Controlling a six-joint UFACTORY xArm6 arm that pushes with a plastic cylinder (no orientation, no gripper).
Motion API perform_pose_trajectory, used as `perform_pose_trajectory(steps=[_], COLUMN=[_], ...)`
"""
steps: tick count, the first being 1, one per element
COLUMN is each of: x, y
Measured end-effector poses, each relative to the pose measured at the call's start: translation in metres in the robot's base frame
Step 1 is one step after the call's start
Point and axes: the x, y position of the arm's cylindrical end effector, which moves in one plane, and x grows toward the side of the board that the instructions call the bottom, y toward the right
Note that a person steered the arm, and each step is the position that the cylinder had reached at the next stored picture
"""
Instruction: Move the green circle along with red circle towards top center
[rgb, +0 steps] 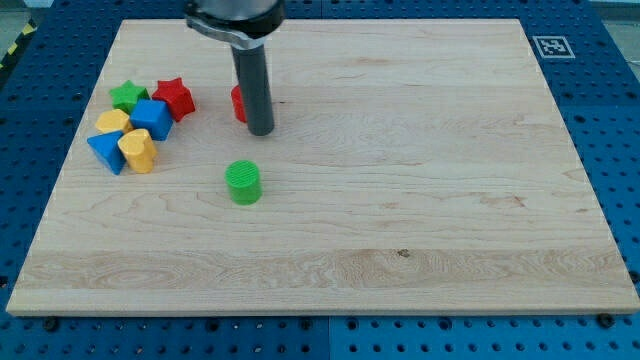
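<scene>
Left of top center, my tip (260, 130) stands touching the half-hidden red circle (238, 103); no fingers, grips nothing. Green circle (243, 183) sits apart, just below my tip; neither delivered.

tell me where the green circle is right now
The green circle sits left of centre on the board, apart from other blocks, just below my tip and the red circle half hidden behind the rod.

A straight dark grey rod (255, 80) under a black collar.
</scene>
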Motion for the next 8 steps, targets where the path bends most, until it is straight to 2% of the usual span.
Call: perform_pose_trajectory(steps=[1,2,3,4,5,6,7,8], x=[0.016,0.088,0.158,0.179,0.141,0.081,0.05,0.089], y=[0.061,0.077,0.064,0.008,-0.009,-0.005,-0.003,-0.003])
